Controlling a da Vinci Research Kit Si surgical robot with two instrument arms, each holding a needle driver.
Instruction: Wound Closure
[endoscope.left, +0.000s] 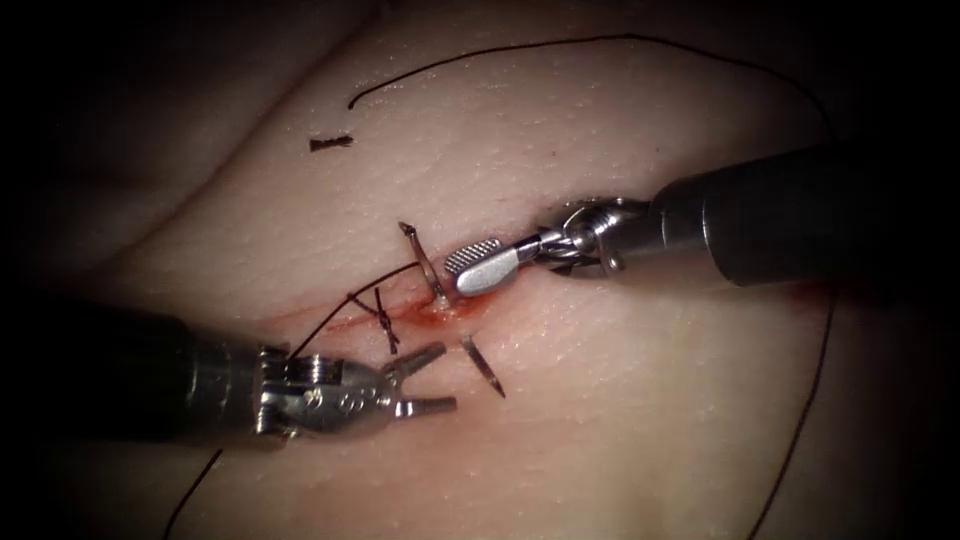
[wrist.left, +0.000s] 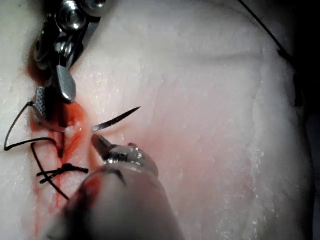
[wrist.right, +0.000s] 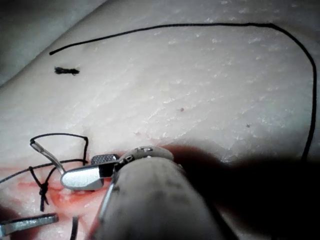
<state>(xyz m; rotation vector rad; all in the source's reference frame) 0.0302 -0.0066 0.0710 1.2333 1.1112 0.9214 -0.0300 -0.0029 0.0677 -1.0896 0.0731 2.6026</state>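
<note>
Left tool (endoscope.left: 425, 378) nearest, jaws wide, holding nothing, just below the cut (endoscope.left: 330, 322). Needle (endoscope.left: 430, 268) sits through the tissue (endoscope.left: 600, 420) — tail above the cut, tip (endoscope.left: 483, 366) out below. Right tool (endoscope.left: 470, 272) at the needle's tail; grip: cannot tell. One knot (endoscope.left: 384, 318) tied; cut not fully closed. Thread (endoscope.left: 600, 40) loops wide; a cut end of thread (endoscope.left: 330, 143) lies well apart.
</note>
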